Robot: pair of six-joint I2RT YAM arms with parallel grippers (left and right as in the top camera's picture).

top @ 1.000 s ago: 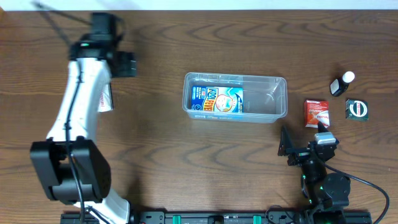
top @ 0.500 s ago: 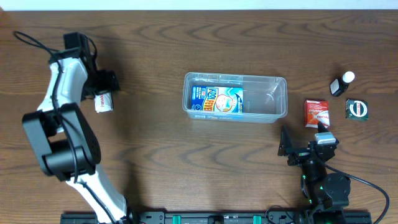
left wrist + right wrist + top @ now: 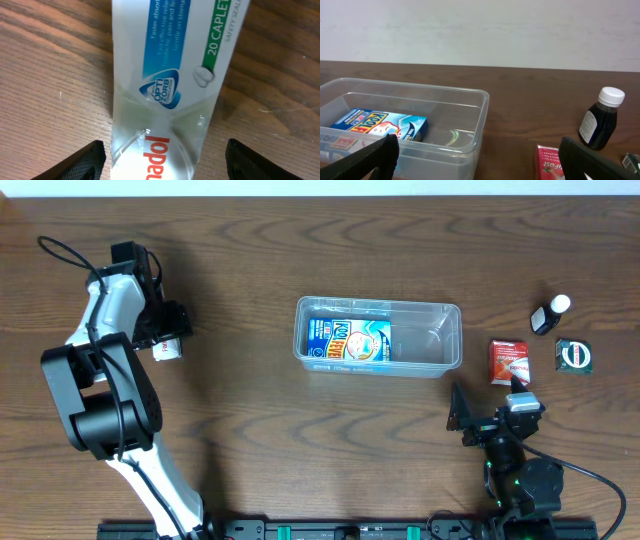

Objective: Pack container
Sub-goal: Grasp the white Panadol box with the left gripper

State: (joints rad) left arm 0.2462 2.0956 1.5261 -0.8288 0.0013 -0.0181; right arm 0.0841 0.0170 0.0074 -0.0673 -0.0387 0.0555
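Observation:
The clear plastic container (image 3: 452,340) stands mid-table with a blue box (image 3: 348,341) lying in its left half. A white medicine box (image 3: 167,350) with blue, green and red print lies on the table at the far left. My left gripper (image 3: 163,330) is open just over it. In the left wrist view the box (image 3: 170,60) lies between the spread fingers (image 3: 162,162), not gripped. My right gripper (image 3: 487,400) is open and empty, in front of the container's right end. The right wrist view shows the container (image 3: 470,107) and the blue box (image 3: 380,125).
A red box (image 3: 509,361), a dark bottle with a white cap (image 3: 548,315) and a green-and-black square packet (image 3: 573,356) lie right of the container. The red box (image 3: 551,162) and the bottle (image 3: 599,120) also show in the right wrist view.
My left gripper came down toward the front, onto the white box. The right arm and the other things have not moved.

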